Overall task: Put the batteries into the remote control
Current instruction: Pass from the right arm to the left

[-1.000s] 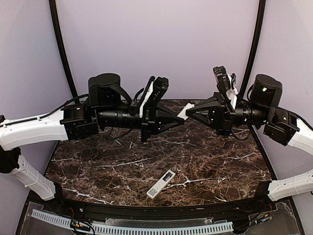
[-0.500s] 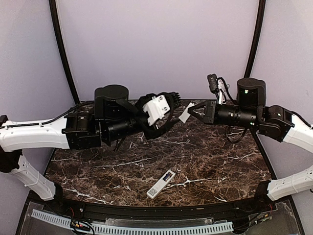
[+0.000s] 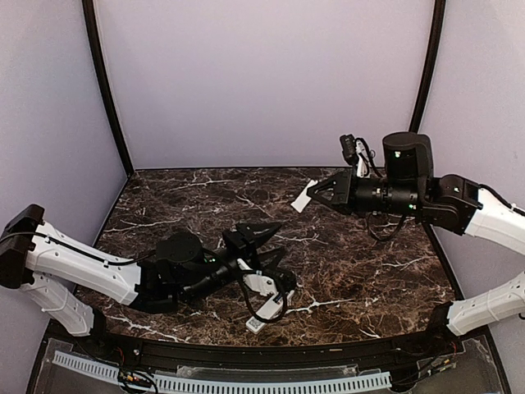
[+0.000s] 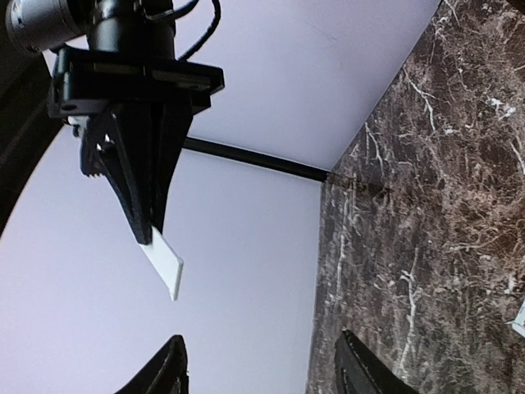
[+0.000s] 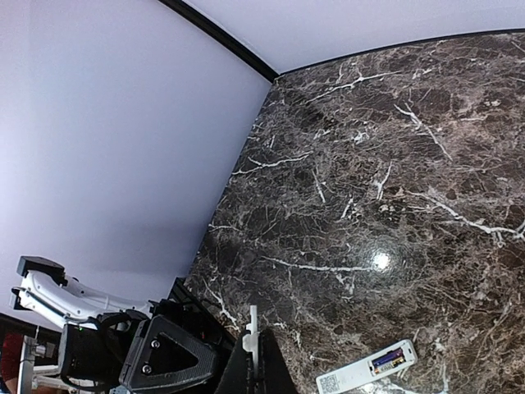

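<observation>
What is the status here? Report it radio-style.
Left gripper open, high above table. Right gripper shut on white cover. Remote on table, compartment open. Nothing blocking.

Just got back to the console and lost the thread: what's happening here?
The right gripper is shut on a small white flat piece, held in the air over the far side of the table. The left gripper is open and empty, high above the table; the remote control lies near the front edge with its compartment uncovered.
</observation>
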You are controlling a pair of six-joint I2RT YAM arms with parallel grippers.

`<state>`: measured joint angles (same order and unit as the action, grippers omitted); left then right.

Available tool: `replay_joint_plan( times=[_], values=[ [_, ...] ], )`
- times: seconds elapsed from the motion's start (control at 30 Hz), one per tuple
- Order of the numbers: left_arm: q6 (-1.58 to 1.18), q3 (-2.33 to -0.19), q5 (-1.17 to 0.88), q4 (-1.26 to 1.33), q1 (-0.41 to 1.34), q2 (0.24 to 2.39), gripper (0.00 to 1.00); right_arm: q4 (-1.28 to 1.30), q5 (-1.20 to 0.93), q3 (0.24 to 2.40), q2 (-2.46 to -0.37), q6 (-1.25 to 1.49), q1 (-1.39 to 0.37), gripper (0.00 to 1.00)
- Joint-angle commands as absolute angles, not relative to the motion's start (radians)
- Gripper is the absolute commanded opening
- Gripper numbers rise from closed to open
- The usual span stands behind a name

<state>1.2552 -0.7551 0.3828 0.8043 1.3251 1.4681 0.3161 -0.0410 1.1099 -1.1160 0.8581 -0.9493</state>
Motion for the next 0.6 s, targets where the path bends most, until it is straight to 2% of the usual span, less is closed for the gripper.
replay_joint_plan(
  times=[0.0, 0.17, 0.27, 0.4, 0.57],
  values=[
    [1.545, -0.694, 0.308, 1.253, 1.332, 1.456, 0.59, 0.317, -0.144, 1.154, -1.131, 0.87, -0.957, 0.0],
    [1.744, -0.733, 0.351, 1.576, 1.333, 1.631, 0.63, 0.313, -0.206, 1.163, -1.151, 0.858, -0.959, 0.0],
    [1.815, -0.772, 0.374, 1.613, 1.333, 1.695, 0.64, 0.312, -0.221, 1.168, -1.163, 0.853, -0.963, 0.0],
    [1.77, -0.793, 0.4, 1.617, 1.333, 1.707, 0.58, 0.305, -0.242, 1.173, -1.171, 0.849, -0.971, 0.0],
    [1.734, -0.804, 0.425, 1.616, 1.333, 1.679, 0.57, 0.327, -0.228, 1.168, -1.163, 0.842, -0.974, 0.0]
  ],
)
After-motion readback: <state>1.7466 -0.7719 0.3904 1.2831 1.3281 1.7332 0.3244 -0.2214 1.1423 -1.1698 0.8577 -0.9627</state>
